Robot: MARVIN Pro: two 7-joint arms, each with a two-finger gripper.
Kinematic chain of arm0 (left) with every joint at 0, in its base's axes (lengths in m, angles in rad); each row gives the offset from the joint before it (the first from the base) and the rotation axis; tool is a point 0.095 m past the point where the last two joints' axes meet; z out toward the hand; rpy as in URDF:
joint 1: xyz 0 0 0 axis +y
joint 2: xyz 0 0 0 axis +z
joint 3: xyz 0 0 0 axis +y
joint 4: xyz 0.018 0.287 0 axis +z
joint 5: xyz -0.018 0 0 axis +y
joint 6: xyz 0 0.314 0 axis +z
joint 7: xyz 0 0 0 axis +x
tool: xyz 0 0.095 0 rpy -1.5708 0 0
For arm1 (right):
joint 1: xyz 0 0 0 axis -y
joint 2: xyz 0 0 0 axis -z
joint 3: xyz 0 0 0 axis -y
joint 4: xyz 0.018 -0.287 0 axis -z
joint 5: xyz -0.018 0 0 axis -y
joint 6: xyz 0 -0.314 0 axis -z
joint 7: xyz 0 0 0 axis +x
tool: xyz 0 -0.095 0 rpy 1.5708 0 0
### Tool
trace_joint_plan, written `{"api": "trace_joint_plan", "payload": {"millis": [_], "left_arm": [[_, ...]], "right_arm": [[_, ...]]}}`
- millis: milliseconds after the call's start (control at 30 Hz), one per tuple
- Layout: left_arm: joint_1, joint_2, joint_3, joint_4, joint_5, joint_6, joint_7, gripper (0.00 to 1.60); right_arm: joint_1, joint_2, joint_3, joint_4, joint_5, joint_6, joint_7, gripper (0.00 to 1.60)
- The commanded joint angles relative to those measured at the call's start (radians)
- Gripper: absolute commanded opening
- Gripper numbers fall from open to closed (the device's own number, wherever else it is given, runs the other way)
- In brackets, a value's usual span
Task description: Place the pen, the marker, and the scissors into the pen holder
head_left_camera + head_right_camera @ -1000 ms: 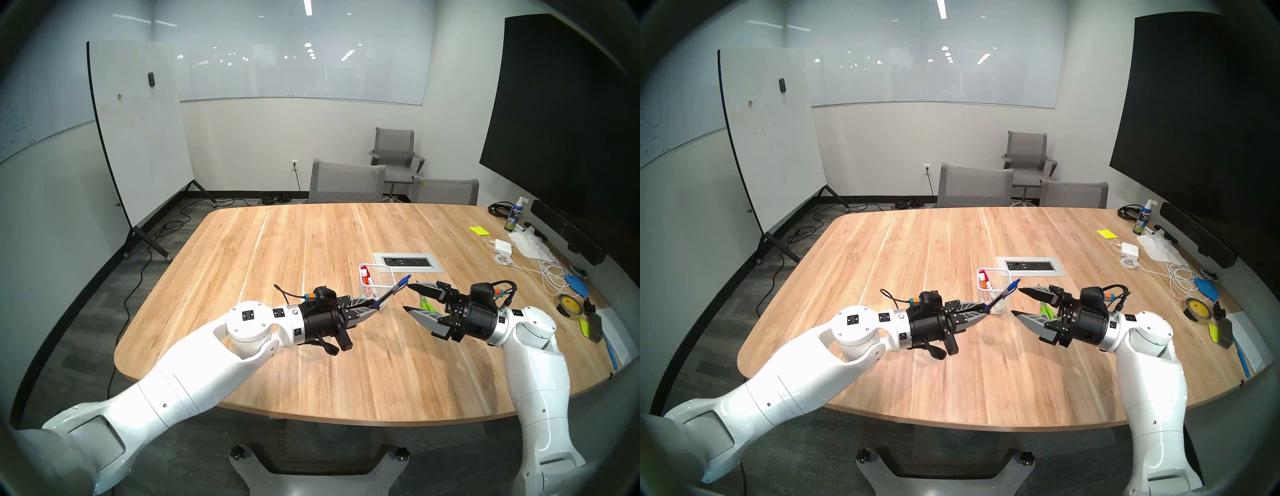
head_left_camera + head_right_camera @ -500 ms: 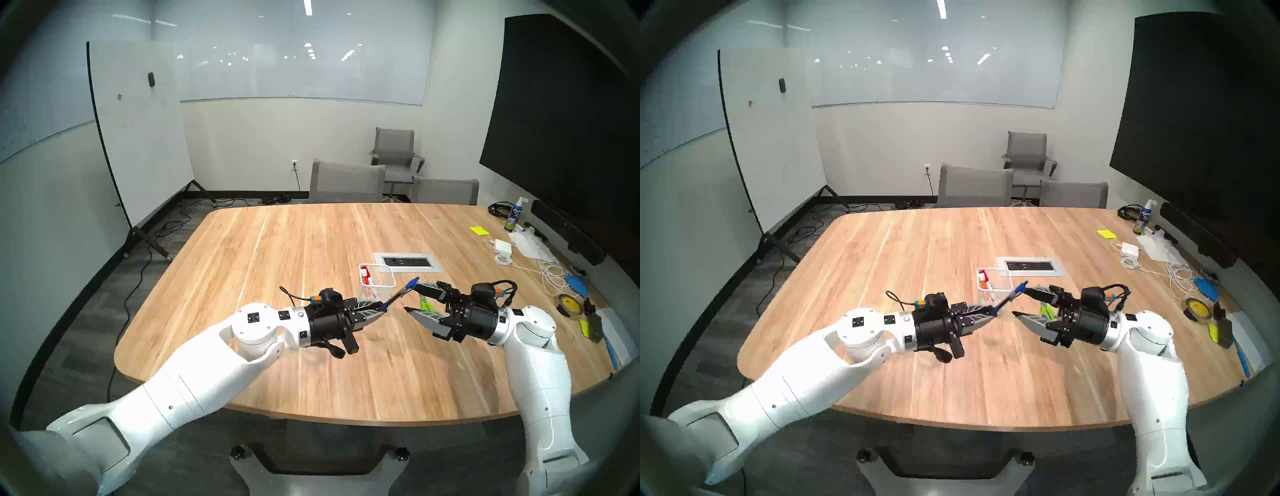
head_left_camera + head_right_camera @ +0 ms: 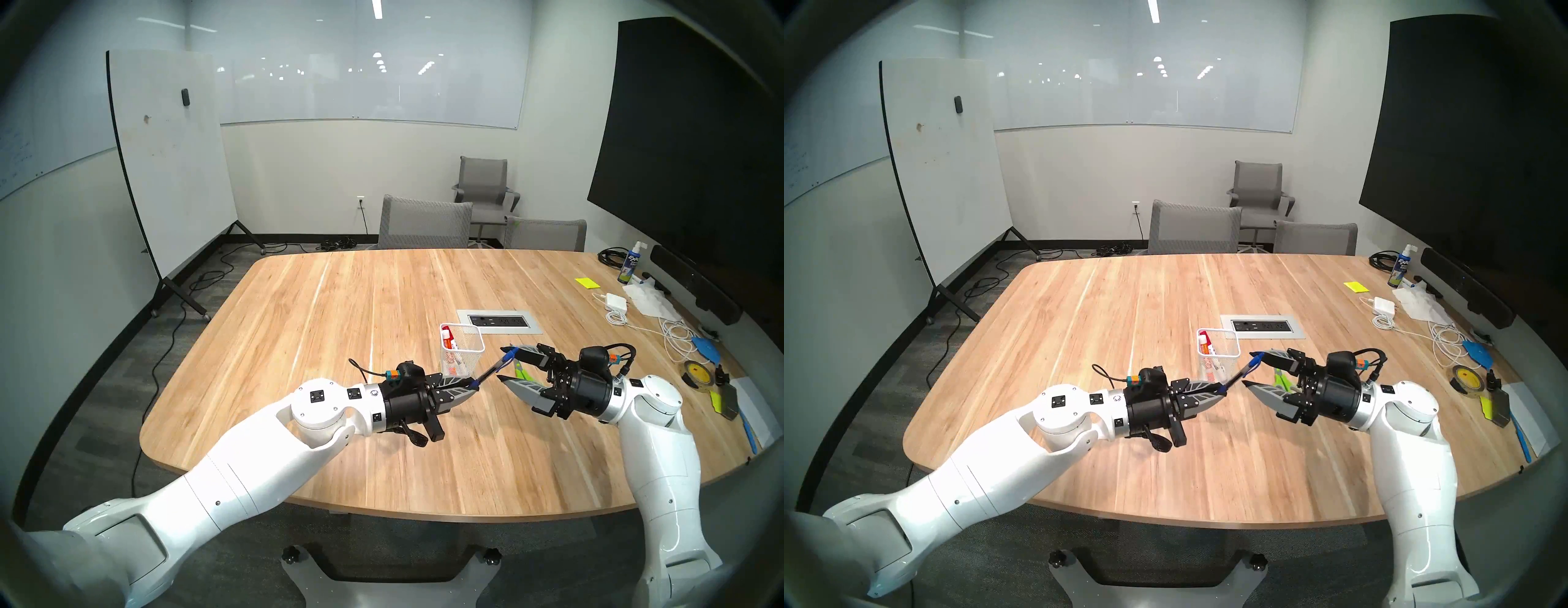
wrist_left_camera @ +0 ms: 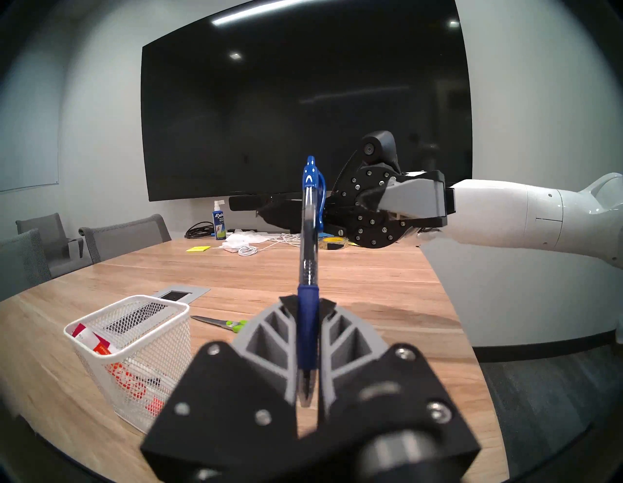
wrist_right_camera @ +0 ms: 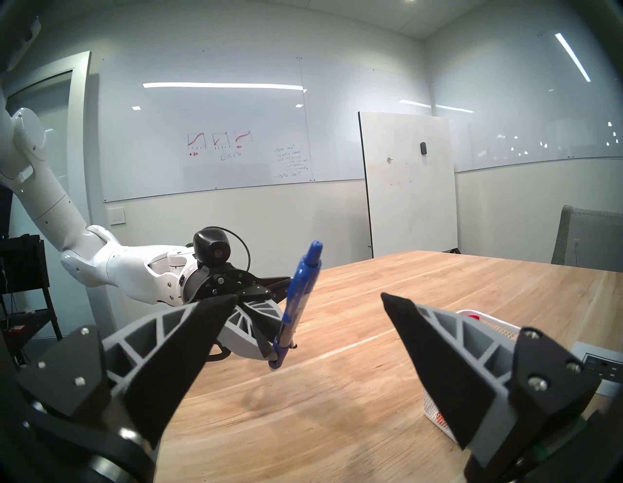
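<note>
Right now your left gripper is clamped on the pen, pinching its dark blue grip section, with the clicker end angled up toward the right gripper. That right gripper has its fingers spread wide, holding nothing, pointing at the pen from the other side. From the head view the pen's upper end sits right by the tip of the upper right finger; you can't tell if they touch. The right wrist view shows the pen between its two fingers, a little left of centre and tilted. The pen holder stands on the table just beyond the left gripper, with a red-capped marker already inside. The scissors lie flat on the table beside the holder, under the right gripper.
</note>
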Motion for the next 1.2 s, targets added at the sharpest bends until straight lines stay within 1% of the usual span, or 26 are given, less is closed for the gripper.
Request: {"api": "trace_joint_plan", "payload": {"millis": [0,100,133,400,933,1167], "left_arm": [[-0.014,-0.035,-0.004,-0.002,-0.006,-0.015,0.005,0.00],[-0.014,-0.038,-0.008,-0.003,-0.006,-0.021,0.011,0.00],[-0.014,-0.038,-0.009,-0.006,-0.006,-0.021,0.013,0.00],[-0.013,-0.037,-0.008,-0.016,-0.004,-0.029,0.019,0.00],[-0.002,-0.042,-0.004,-0.016,-0.010,-0.054,0.028,0.00],[-0.001,-0.056,0.005,0.006,-0.016,-0.068,0.024,0.00]], "right_arm": [[0.011,-0.004,0.005,-0.003,0.024,0.013,-0.001,1.60],[0.015,-0.005,0.007,-0.002,0.028,0.029,-0.001,1.60],[0.015,-0.006,0.009,-0.001,0.032,0.044,-0.001,1.60],[0.018,-0.013,0.016,0.005,0.039,0.073,-0.001,1.60],[0.021,-0.041,0.031,-0.003,0.035,0.107,-0.009,1.60],[0.015,-0.051,0.038,-0.021,0.035,0.124,-0.013,1.60]]}}
